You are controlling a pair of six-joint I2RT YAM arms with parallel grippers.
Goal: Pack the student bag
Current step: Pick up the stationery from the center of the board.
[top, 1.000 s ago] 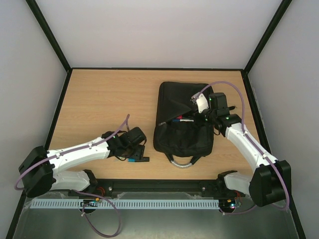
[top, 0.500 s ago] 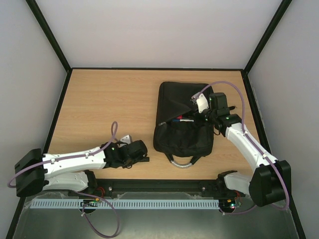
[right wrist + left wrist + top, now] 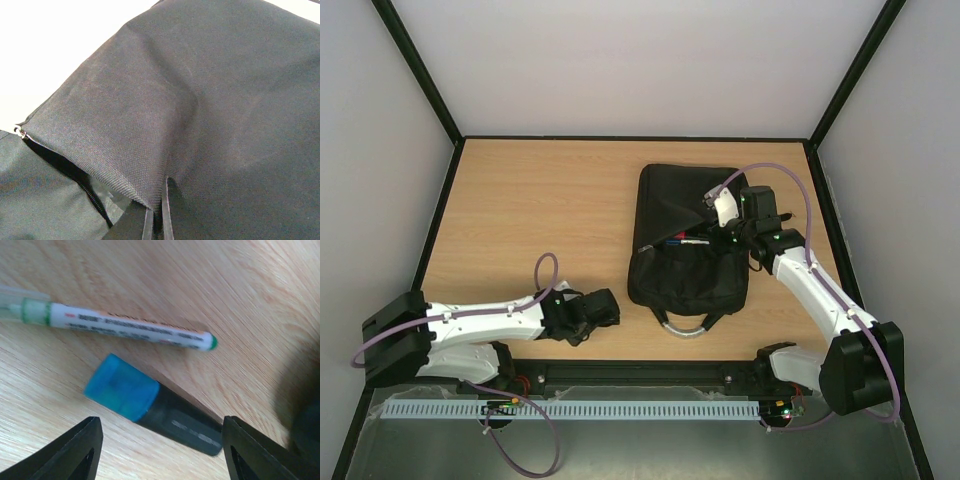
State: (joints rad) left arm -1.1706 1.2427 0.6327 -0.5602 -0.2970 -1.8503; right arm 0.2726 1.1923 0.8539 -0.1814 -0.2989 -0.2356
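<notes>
The black student bag lies at the right middle of the table, its zipper open and its upper flap lifted. My right gripper is shut on the edge of that flap, the fabric pinched between its closed jaws. My left gripper is open, low over the table near the front edge. Between its fingers lies a black marker with a blue cap. A white pen with a green tip lies just beyond it. Both are hidden under the gripper in the top view.
Red and blue pens show inside the bag's open pocket. The bag's grey handle loop points toward the near edge. Black frame rails run along the table sides. Bare wood spreads left of the bag.
My left arm has drawn back and come down over the marker and pen, which now hide beneath it in the top view. The right arm holds still with the flap.
</notes>
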